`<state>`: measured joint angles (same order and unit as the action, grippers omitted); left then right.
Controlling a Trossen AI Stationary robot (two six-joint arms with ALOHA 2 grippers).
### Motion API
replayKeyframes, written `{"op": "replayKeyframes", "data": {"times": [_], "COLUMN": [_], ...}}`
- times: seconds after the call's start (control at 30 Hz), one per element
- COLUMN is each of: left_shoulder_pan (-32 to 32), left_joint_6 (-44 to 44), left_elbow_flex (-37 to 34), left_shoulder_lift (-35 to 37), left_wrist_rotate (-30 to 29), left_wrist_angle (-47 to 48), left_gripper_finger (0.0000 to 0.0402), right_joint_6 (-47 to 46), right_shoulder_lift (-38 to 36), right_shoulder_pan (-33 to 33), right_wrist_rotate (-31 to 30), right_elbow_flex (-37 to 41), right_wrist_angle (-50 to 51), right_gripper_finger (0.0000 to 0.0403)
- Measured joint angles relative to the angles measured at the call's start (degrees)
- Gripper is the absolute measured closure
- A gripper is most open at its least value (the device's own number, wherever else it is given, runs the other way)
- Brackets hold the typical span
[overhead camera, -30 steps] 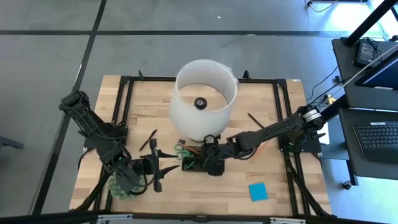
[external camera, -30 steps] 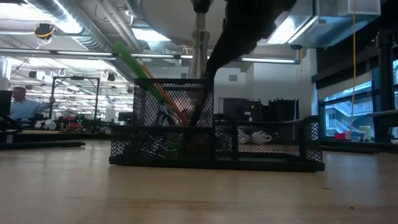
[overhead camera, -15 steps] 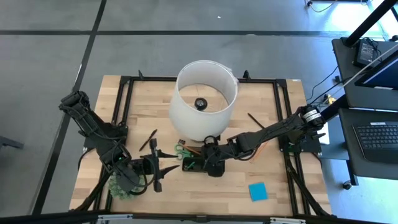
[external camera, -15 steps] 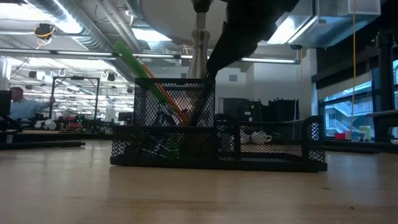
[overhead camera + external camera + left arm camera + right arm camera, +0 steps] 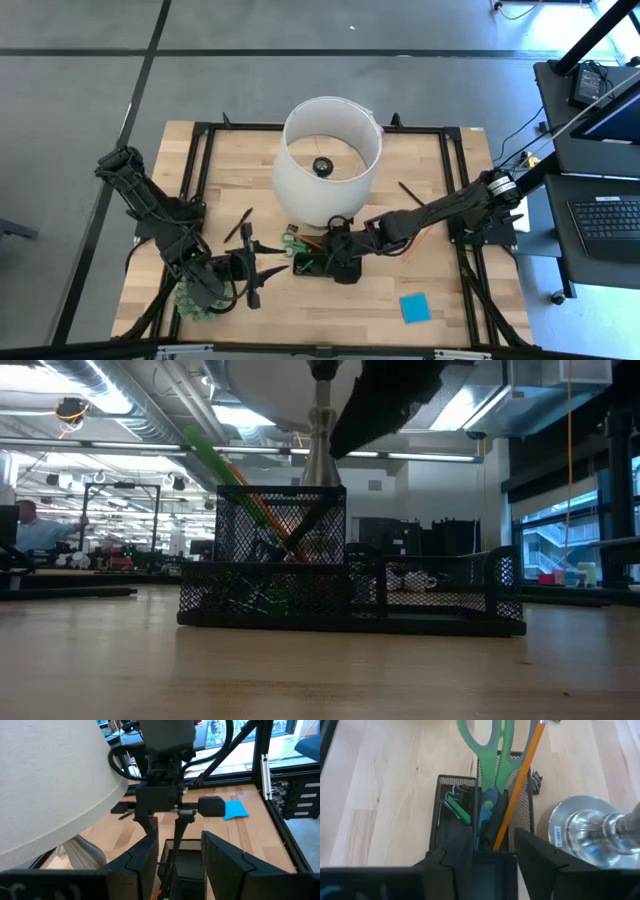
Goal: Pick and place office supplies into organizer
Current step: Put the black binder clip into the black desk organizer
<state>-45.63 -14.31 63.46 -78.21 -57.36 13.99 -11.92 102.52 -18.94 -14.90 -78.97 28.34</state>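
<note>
The black mesh organizer (image 5: 430, 595) stands on the table near the lamp, between my two grippers. In its tall cup stand green-handled scissors (image 5: 487, 750), an orange pencil (image 5: 520, 775) and dark pens (image 5: 490, 822), tips down, leaning on the rim. A green binder clip lies in the low compartment. My right gripper (image 5: 492, 847) hangs open just above the cup, touching nothing. My left gripper (image 5: 177, 852) waits open to the organizer's left (image 5: 252, 272), pointing at it. The blue sticky-note pad (image 5: 415, 307) lies near the front right.
The big white lampshade (image 5: 330, 160) stands right behind the organizer, its metal base (image 5: 590, 835) beside the cup. A dark clip (image 5: 536, 777) lies by the organizer. Loose pens (image 5: 240, 225) (image 5: 410, 190) lie on the wood. A spiky green ball (image 5: 195, 300) sits under the left arm.
In the low view my right gripper's fingers have drawn up slightly, above the organizer's tall cup. A thin dark pen stays behind, leaning inside the cup.
</note>
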Motion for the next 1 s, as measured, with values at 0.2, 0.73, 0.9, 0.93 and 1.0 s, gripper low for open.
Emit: {"op": "replayKeyframes", "data": {"times": [0.2,0.73,0.9,0.93,1.0], "left_shoulder_pan": [0.00,-0.02,0.15,0.31,0.51], "left_joint_6": [0.02,-1.86,-2.59,-3.04,-4.35], "left_elbow_flex": [0.02,0.02,0.02,0.02,0.02], "left_shoulder_lift": [-0.01,-0.01,-0.01,-0.01,-0.01], "left_wrist_rotate": [0.00,1.91,2.51,2.54,2.51], "left_wrist_angle": [0.01,0.03,0.93,1.28,2.17], "left_gripper_finger": [0.0259,0.0258,0.0258,0.0258,0.0258], "right_joint_6": [0.23,-11.95,-12.63,-13.19,-13.86], "right_shoulder_lift": [0.00,-0.15,-3.82,-4.99,-7.88], "right_shoulder_pan": [0.00,-1.69,-2.75,-2.75,-2.73], "right_wrist_rotate": [-0.02,11.61,11.73,11.69,11.61], "right_elbow_flex": [-4.13,-8.47,-6.39,-5.63,-3.55], "right_wrist_angle": [8.23,29.09,29.74,29.63,28.73], "right_gripper_finger": [0.0249,0.0249,0.0249,0.0249,0.0249]}}
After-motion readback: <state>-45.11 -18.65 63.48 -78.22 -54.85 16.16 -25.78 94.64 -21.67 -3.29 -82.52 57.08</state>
